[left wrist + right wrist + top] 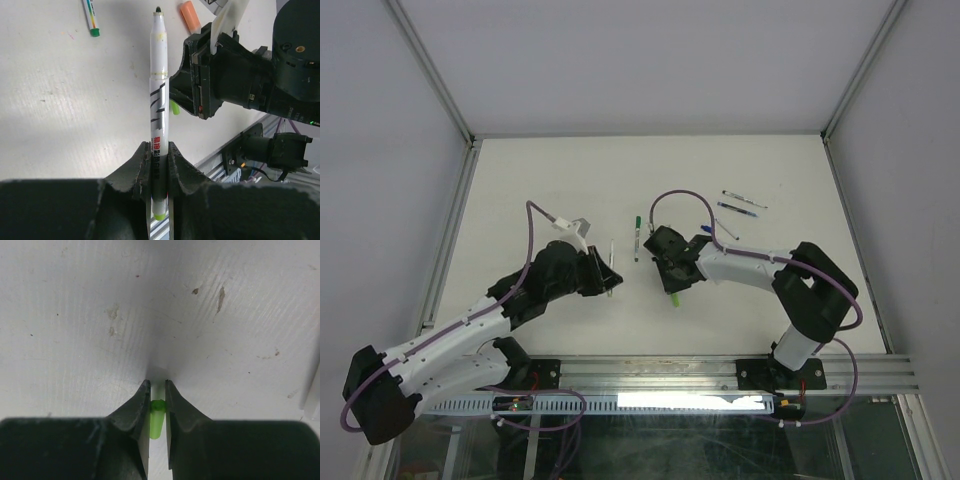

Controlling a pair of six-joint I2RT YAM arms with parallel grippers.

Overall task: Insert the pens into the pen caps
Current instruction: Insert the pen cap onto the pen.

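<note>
Left gripper (159, 150) clamped on white-barrelled marker pen (159, 85), bare tip left free ahead; right gripper (157, 389) pinching short lime-green plastic cap (157, 424), apparently readied for mating.

Bright even light, soft shadows, sharp

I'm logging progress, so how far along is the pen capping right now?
Looks done: a green-capped marker lies between the arms. In hand: the left end effector grips an uncapped white marker, and the right end effector grips a lime cap; they are not yet joined. Left: that pairing, the orange cap lying loose, and the dark pens at the far right.
</note>
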